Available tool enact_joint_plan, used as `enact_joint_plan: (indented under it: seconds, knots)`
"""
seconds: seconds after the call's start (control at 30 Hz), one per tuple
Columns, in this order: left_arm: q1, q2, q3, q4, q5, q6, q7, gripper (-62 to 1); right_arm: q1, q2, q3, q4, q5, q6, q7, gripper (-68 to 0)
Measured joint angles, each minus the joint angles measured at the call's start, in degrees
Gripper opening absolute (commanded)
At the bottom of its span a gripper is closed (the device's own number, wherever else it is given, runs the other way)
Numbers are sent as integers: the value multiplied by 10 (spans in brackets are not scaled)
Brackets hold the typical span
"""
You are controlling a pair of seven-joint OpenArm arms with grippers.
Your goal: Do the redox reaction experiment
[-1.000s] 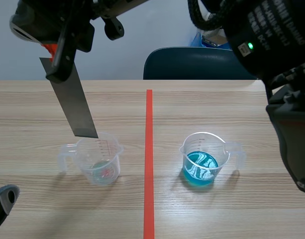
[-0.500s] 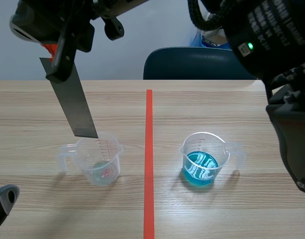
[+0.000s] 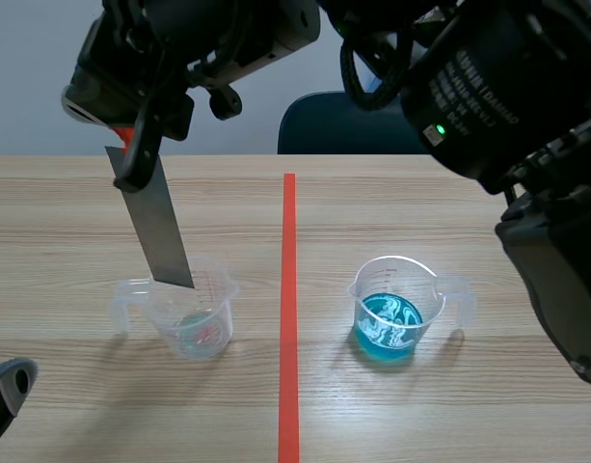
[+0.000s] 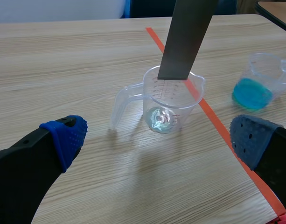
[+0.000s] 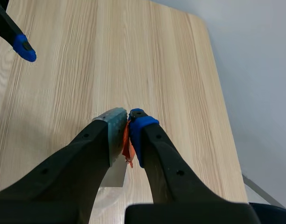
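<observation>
right hand (image 3: 139,159): shifted right, lower | metal strip (image 3: 158,231): tip now at clear cup (image 3: 191,313) rim

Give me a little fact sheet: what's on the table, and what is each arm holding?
Right gripper: shut on a grey metal strip
Strip's lower end: at the mouth of the clear cup
Clear cup: nearly empty, left of the red tape line
Blue-liquid cup: right of the line, nothing touching it
Left gripper's pads: wide apart, holding nothing
</observation>
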Motion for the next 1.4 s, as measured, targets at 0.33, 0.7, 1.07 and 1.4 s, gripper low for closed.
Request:
enact_joint_plan:
  seconds: [0.33,0.7,1.07,1.4]
  knots:
    - [0,0,0,0,0,0,0,14,0,0,-24,-69,-73,0,85,-669]
    - [0,0,0,0,0,0,0,14,-3,0,-39,-147,-170,0,201,-669]
    - [0,0,0,0,0,0,0,14,-25,0,-39,-192,-222,0,249,-669]
    - [0,0,0,0,0,0,0,14,-24,0,-42,-193,-221,0,249,-669]
